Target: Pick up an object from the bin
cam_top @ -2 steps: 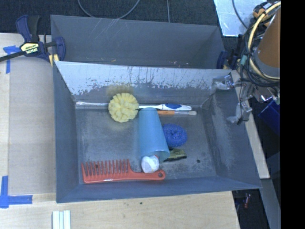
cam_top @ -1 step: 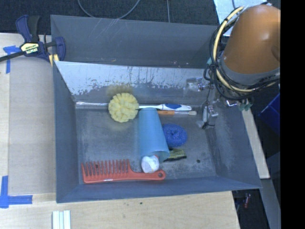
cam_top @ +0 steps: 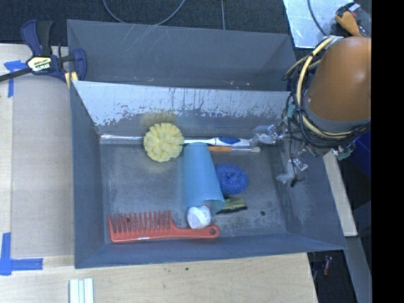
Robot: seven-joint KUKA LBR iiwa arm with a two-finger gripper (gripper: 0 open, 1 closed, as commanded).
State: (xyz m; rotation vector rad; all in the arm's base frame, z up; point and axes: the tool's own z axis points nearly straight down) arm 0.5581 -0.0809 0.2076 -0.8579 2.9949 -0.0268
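Note:
My gripper [cam_top: 288,169] hangs low by the bin's right wall, over bare floor. On its left lies a fuzzy blue scrubber ball [cam_top: 231,178]. A toothbrush [cam_top: 230,142] with a blue, white and orange handle lies along the back wall, its handle end pointing toward the gripper. A light blue cup [cam_top: 201,180] with a white ball at its front end lies lengthwise in the middle, touching the scrubber. A small dark green and yellow thing [cam_top: 232,205] peeks out beside the cup.
A yellow spongy ball [cam_top: 163,142] rests at the back, left of the toothbrush. A red comb [cam_top: 161,227] lies along the front wall. The arm's orange dome and cables loom over the bin's right rim.

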